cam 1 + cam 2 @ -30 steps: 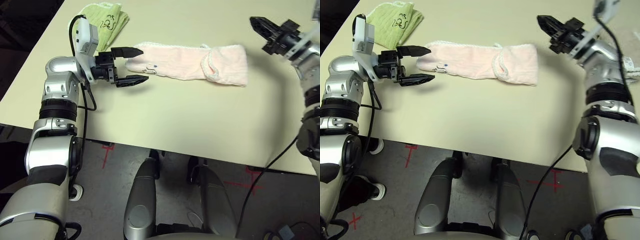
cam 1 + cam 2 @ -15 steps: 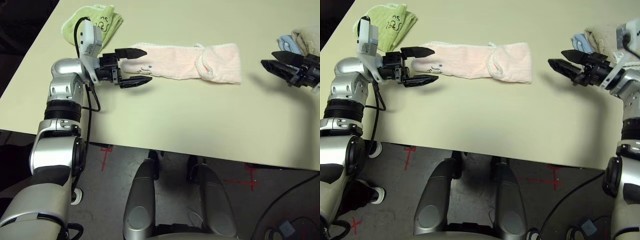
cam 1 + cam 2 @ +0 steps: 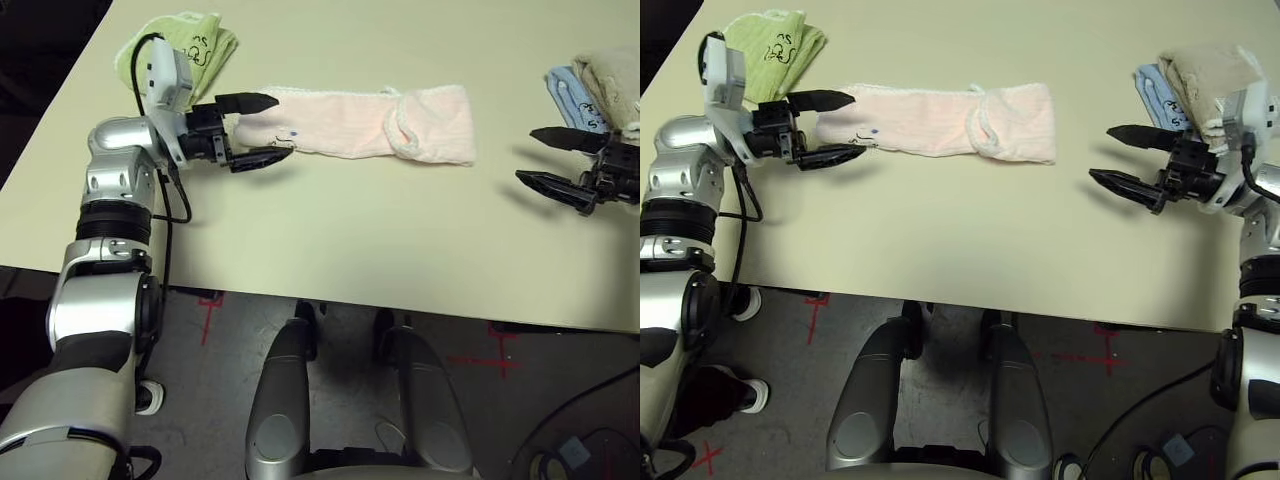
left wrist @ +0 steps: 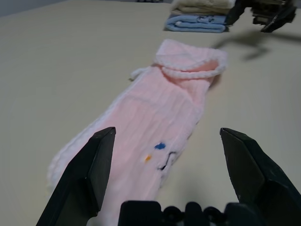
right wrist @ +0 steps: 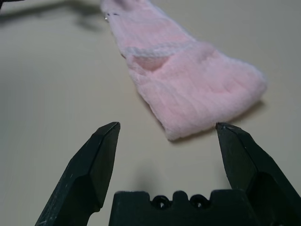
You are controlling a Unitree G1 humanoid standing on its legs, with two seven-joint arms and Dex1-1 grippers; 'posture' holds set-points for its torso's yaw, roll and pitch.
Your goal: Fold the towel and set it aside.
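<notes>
The pink towel (image 3: 360, 122) lies as a long folded strip across the far half of the table, its right end doubled over with the white trim showing. A small dark mark (image 4: 162, 155) sits near its left end. My left gripper (image 3: 284, 126) is open, with one finger on each side of that left end, low over it. My right gripper (image 3: 525, 156) is open and holds nothing. It hovers over bare table to the right of the towel's folded end and a little nearer to me, pointing at the towel (image 5: 188, 80).
A light green towel (image 3: 180, 50) lies bunched at the far left corner, just behind my left wrist. Folded blue and beige cloths (image 3: 1195, 80) are stacked at the far right, close behind my right gripper. The table's front edge (image 3: 350, 300) runs across below.
My right gripper has opened and drawn back from beside the towel's right end toward the near right. My left gripper has stayed at the towel's left end. The camera has shifted.
</notes>
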